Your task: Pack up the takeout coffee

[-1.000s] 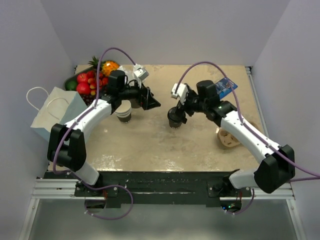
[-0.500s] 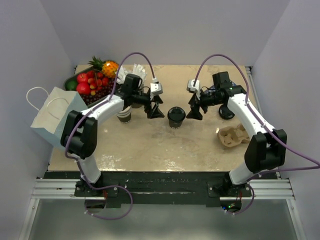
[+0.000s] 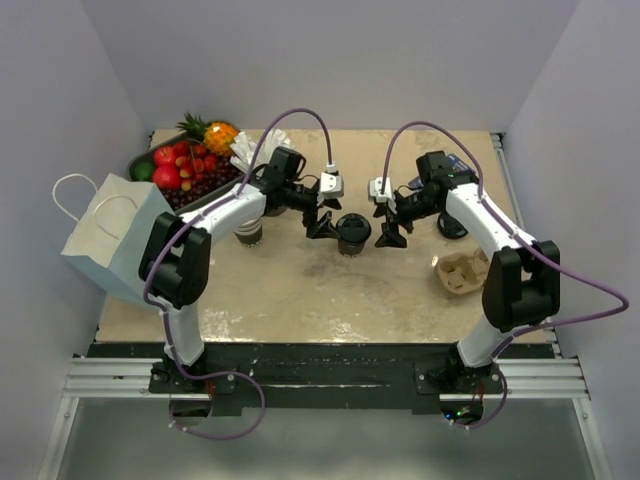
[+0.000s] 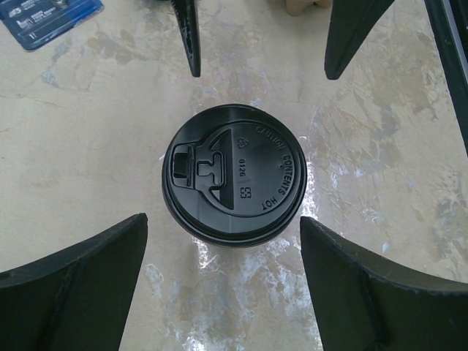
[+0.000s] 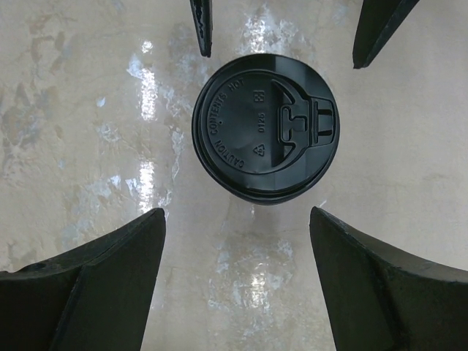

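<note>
The takeout coffee (image 3: 352,232), a dark cup with a round black lid, stands upright mid-table. It shows from above in the left wrist view (image 4: 234,183) and in the right wrist view (image 5: 265,136). My left gripper (image 3: 321,226) is open and empty, just left of the cup, not touching it. My right gripper (image 3: 391,235) is open and empty, just right of the cup, apart from it. In each wrist view the other gripper's fingertips show beyond the cup.
A stack of lidless cups (image 3: 248,228) stands left of the left gripper. A fruit tray (image 3: 178,165) is at back left, a paper bag (image 3: 108,232) at the left edge, a cardboard cup carrier (image 3: 462,270) at the right, a blue packet (image 4: 45,18) behind.
Both grippers have closed in toward the lidded cup from either side. One second ago the right gripper was higher up; it has since come down and the cup stands free.
</note>
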Motion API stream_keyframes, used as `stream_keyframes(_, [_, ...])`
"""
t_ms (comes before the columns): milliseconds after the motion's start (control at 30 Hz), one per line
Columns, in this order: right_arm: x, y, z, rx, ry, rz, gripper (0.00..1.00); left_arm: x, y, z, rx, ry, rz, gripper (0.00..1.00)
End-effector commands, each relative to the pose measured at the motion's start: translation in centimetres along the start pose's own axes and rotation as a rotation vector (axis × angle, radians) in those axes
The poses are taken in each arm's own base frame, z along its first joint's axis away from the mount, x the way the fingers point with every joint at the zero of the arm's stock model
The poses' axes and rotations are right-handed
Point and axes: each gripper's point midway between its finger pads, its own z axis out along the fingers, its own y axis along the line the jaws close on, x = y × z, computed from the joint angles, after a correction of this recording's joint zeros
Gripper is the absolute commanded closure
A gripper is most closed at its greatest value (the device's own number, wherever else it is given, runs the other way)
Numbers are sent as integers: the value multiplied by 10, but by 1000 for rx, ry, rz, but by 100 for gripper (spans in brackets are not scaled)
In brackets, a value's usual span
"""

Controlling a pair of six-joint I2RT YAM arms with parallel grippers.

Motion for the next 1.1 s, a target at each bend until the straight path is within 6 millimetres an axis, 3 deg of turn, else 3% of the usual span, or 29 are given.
stream_keyframes(0, [3,-6,4,-6,7,-16,19,-14,7,1,10,-24,73,12])
stream_keyframes(333, [-7,-14,7,25,-13,7,22,-16,5,1,16,-34,64,13])
stream_keyframes(600, [-18,-19,26,27,-44,22,22,-22,9,2,-5,-54,47,15])
stream_keyframes(1067, [-19,-29,32,45,-49,41,23,-11,15,12,-3,-53,-5,17])
